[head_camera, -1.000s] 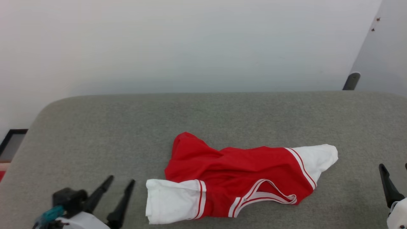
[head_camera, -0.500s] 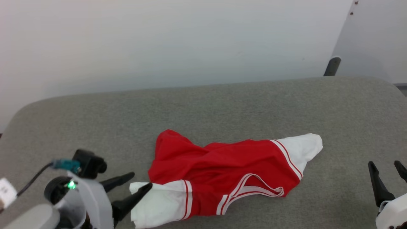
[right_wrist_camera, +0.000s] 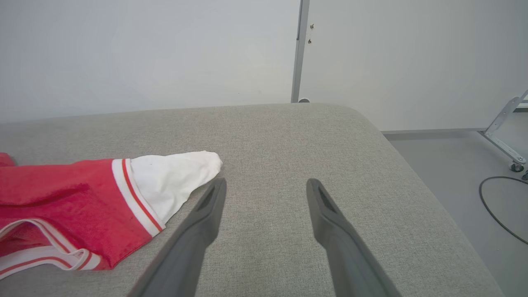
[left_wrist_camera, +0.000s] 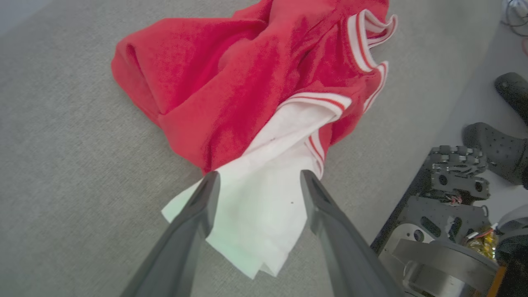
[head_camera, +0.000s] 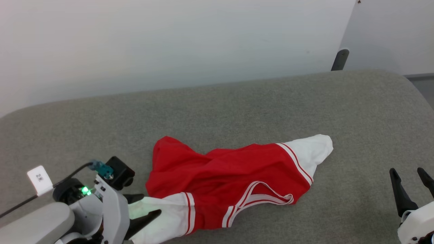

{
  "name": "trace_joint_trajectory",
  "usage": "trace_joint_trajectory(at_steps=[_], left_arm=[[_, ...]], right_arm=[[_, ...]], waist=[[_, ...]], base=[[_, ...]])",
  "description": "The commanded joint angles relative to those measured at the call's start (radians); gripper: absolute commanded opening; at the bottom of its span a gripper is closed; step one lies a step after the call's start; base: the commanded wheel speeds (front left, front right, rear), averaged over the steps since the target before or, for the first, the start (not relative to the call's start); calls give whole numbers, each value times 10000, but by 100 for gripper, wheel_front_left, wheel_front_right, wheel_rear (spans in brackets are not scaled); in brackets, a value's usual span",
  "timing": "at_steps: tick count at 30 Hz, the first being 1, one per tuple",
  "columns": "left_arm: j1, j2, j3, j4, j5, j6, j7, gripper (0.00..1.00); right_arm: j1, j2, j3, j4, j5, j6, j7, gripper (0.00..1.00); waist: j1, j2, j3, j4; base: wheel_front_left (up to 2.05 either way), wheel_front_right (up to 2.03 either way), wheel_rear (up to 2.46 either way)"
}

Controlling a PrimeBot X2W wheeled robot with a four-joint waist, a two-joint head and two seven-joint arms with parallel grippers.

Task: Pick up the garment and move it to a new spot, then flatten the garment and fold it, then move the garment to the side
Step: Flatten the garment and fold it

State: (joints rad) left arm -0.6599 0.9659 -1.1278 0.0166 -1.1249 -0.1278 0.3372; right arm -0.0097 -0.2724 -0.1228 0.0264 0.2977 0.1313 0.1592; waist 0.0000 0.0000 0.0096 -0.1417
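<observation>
Over the garment (head_camera: 220,179) sleeve, left end effector (left_wrist_camera: 260,175) spread wide; right end effector (right_wrist_camera: 266,181) too

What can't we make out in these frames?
- Crumpled red jersey with white sleeves: front panel buried in folds in every view.
- Its near white sleeve: lower end cut by the head view's bottom edge, partly behind the left tool.
- Contact: that tool's open fingers straddle the sleeve in the left wrist view; touching or hovering, unclear.
- Body of the open right tool: cut by the head view's corner.
</observation>
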Motion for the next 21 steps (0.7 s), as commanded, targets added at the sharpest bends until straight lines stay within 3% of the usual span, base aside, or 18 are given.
trace_joint_trajectory(at_steps=[1, 6, 13, 15, 17, 18, 21], left_arm=[[-144, 42, -104, 62, 34, -33, -48, 100], [-1022, -8, -1180, 576, 438, -33, -563, 100], [-1354, -96, -1526, 962, 481, -32, -606, 100], [-1230, -89, -1538, 987, 501, -32, -404, 75], [-1102, -137, -1542, 928, 389, -32, -199, 21], [-1103, -125, -1537, 954, 349, -32, -87, 0], [-1114, -83, -1537, 794, 274, -32, 100, 0]], right_arm=[[-71, 28, 15, -24, 51, -10, 8, 100], [-170, 33, 38, -71, 90, -10, 15, 100], [-285, 94, 121, -33, 102, -10, -65, 100], [-353, 108, 130, -18, 91, -10, -80, 100], [-400, 100, 149, 4, 82, -10, -70, 100], [-427, 97, 147, 13, 75, -10, -69, 100], [-440, 97, 136, 32, 78, -10, -82, 100]], waist=[[0, 0, 67, -52], [0, 0, 278, -148], [0, 0, 574, -224], [0, 0, 633, -224], [0, 0, 680, -213], [0, 0, 699, -202], [0, 0, 729, -160]], base=[[0, 0, 0], [0, 0, 0], [0, 0, 0], [0, 0, 0], [0, 0, 0], [0, 0, 0], [0, 0, 0]])
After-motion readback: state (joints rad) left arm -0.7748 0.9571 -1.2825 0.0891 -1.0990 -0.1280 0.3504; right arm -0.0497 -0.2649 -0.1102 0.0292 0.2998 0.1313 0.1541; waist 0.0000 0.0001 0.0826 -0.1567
